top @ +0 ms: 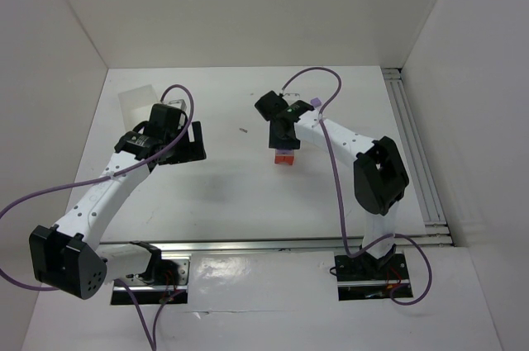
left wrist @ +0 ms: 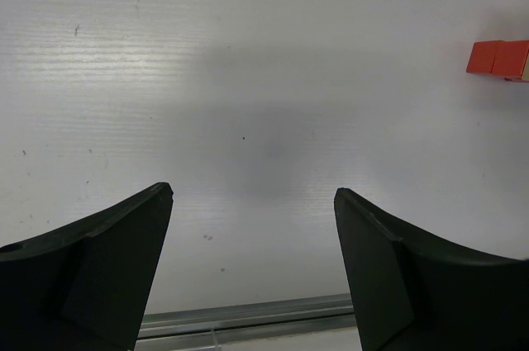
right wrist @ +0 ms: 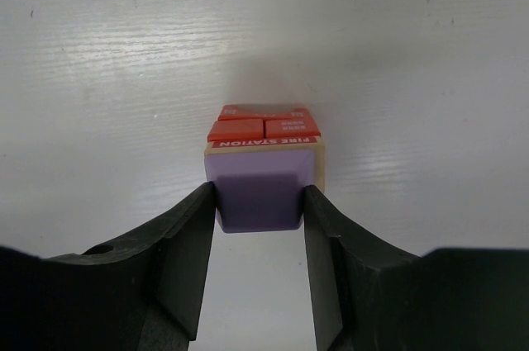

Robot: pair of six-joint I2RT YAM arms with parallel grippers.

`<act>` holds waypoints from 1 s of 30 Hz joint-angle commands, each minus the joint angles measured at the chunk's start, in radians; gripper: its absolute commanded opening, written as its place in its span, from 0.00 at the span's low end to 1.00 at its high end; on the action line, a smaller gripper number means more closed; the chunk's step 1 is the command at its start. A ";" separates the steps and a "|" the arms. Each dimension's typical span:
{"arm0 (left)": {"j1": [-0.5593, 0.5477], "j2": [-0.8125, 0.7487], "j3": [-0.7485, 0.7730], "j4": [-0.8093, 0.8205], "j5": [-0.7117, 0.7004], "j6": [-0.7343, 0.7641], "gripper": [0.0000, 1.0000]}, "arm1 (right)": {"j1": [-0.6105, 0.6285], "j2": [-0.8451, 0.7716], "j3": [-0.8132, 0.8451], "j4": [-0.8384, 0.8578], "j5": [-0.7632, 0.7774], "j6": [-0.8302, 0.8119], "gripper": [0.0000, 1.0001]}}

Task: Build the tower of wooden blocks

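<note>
The wood block tower (top: 284, 158) stands mid-table, a short red-orange stack. In the right wrist view its red-orange blocks (right wrist: 263, 126) carry a "FIRE STATION" label over a pale tan block (right wrist: 319, 161). My right gripper (right wrist: 259, 202) is shut on a lilac block (right wrist: 259, 190), with both fingers pressed on its sides, holding it on top of the stack. My left gripper (left wrist: 254, 194) is open and empty over bare table at the left (top: 178, 143). The left wrist view shows the red-orange blocks (left wrist: 498, 59) at its far right edge.
A translucent white plastic box (top: 136, 101) lies at the back left behind the left gripper. A tiny dark speck (top: 243, 130) lies between the arms. A small lilac piece (top: 316, 103) shows beside the right arm. Metal rails run along the right (top: 417, 153) and front (top: 273, 244) edges.
</note>
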 commanded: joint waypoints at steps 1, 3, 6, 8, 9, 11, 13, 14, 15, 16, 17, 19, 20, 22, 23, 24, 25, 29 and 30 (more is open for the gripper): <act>-0.003 -0.016 0.012 0.013 0.013 0.004 0.92 | 0.011 0.002 0.051 -0.009 0.030 0.013 0.50; -0.003 -0.016 0.012 0.013 0.013 0.004 0.92 | 0.011 0.002 0.051 -0.009 0.030 0.013 0.50; -0.003 -0.016 0.012 0.013 0.013 0.004 0.92 | 0.011 0.011 0.051 -0.018 0.030 0.013 0.50; -0.003 -0.016 0.012 0.013 0.013 0.004 0.92 | 0.011 0.011 0.051 -0.018 0.030 0.013 0.50; -0.003 -0.016 0.012 0.013 0.013 0.004 0.92 | 0.011 0.011 0.051 -0.018 0.030 0.013 0.50; -0.003 -0.016 0.012 0.022 0.022 0.004 0.92 | 0.011 0.011 0.051 -0.018 0.030 0.013 0.50; -0.003 -0.016 0.012 0.022 0.022 0.004 0.92 | 0.011 0.011 0.051 -0.018 0.039 0.013 0.50; -0.003 -0.016 0.012 0.022 0.022 0.004 0.92 | 0.011 0.011 0.051 -0.018 0.039 0.013 0.50; -0.003 -0.016 0.012 0.022 0.022 0.004 0.92 | 0.011 0.011 0.051 -0.018 0.039 0.013 0.50; -0.003 -0.016 0.012 0.022 0.022 0.004 0.92 | 0.011 0.011 0.051 -0.018 0.039 0.013 0.50; -0.003 -0.016 0.012 0.022 0.022 0.004 0.92 | 0.011 0.011 0.051 -0.018 0.039 0.013 0.50; -0.003 -0.016 0.012 0.022 0.022 0.004 0.92 | 0.011 0.011 0.051 -0.018 0.039 0.013 0.50; -0.003 -0.016 0.012 0.022 0.022 0.004 0.92 | 0.011 0.011 0.051 -0.018 0.039 0.013 0.52; -0.003 -0.016 0.012 0.022 0.022 0.004 0.92 | 0.011 0.011 0.051 -0.027 0.039 0.013 0.56; -0.003 -0.016 0.012 0.022 0.022 0.004 0.92 | 0.011 0.011 0.051 -0.027 0.039 0.013 0.58; -0.003 -0.016 0.012 0.022 0.022 0.004 0.92 | 0.011 0.011 0.061 -0.027 0.039 0.013 0.60; -0.003 -0.016 0.012 0.022 0.022 0.004 0.92 | 0.011 0.011 0.061 -0.027 0.039 0.013 0.64; -0.003 -0.016 0.003 0.022 0.022 0.004 0.92 | 0.011 0.011 0.061 -0.027 0.039 0.013 0.73; -0.003 -0.016 0.003 0.022 0.022 0.004 0.92 | 0.011 0.011 0.071 -0.027 0.039 0.013 0.75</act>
